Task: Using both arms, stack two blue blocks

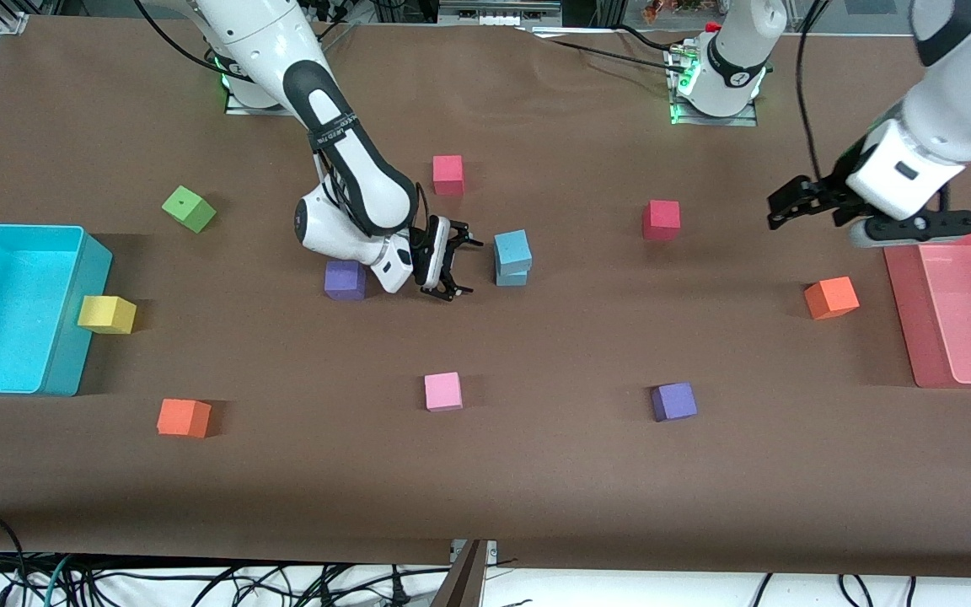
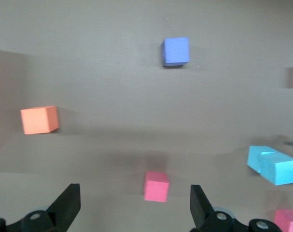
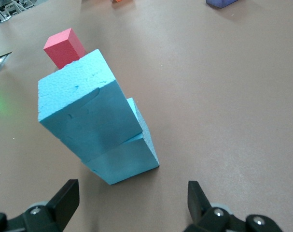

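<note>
The two blue blocks stand stacked near the middle of the table, the upper one sitting slightly askew on the lower, its edges overhanging a little as the right wrist view shows. The right gripper is low, just beside the stack on the side toward the right arm's end of the table, its fingers spread wide apart and holding nothing; a clear gap separates it from the stack. A purple cube lies near the stack, farther toward the right arm's end, partly under that arm's wrist. A red cube sits farther from the front camera than the stack, and a pink cube lies nearer to that camera than the stack. The left gripper hangs in the air well apart from the stack, toward the left arm's end of the table, beside the pink tray; its fingers are also spread wide and empty. In the left wrist view the stack shows near the right edge.
</note>
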`<action>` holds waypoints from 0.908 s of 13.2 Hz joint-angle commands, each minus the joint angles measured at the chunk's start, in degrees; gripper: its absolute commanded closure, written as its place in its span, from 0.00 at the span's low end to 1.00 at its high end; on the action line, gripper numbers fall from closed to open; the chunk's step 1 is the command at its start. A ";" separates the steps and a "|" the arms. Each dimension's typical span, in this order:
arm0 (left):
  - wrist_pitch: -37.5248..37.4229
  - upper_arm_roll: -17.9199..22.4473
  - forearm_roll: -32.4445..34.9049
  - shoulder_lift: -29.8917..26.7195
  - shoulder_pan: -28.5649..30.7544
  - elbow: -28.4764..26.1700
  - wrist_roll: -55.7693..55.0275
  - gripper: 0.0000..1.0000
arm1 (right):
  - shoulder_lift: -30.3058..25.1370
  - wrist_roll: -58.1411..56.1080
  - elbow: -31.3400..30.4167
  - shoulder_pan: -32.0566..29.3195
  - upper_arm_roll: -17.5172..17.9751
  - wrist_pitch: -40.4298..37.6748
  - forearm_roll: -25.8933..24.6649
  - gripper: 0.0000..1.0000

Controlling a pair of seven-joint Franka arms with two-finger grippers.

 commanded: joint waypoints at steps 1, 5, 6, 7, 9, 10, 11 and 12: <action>-0.11 1.62 2.40 -3.83 1.11 -4.31 5.12 0.00 | -0.11 -1.56 -0.10 -0.49 0.30 -0.62 1.30 0.01; -0.99 1.97 3.10 -3.92 1.21 -3.80 5.48 0.00 | -0.99 -0.77 -0.10 -0.66 -0.05 -0.70 1.30 0.01; -1.08 1.62 4.50 -3.66 1.12 -3.36 5.48 0.00 | -1.43 -0.51 -0.18 -1.10 -0.05 -0.70 1.22 0.01; -1.08 1.62 4.69 -3.57 1.12 -2.75 5.48 0.00 | -1.69 -0.07 -0.36 -1.28 -0.05 -0.70 1.22 0.01; -2.13 1.18 4.78 -3.57 1.03 -2.39 5.22 0.00 | -4.23 3.69 -1.15 -1.37 -1.63 -0.79 0.69 0.01; -2.22 1.18 4.78 -3.49 1.03 -1.87 5.04 0.00 | -5.29 5.54 -1.85 -1.37 -1.72 -1.05 0.60 0.01; -2.22 1.27 4.78 -3.49 1.12 -1.69 5.04 0.00 | -5.99 6.69 -2.03 -1.37 -2.16 -1.05 0.25 0.01; -2.48 1.27 4.78 -3.49 1.12 -1.43 4.78 0.00 | -6.87 8.35 -2.81 -1.37 -3.12 -1.05 -0.01 0.01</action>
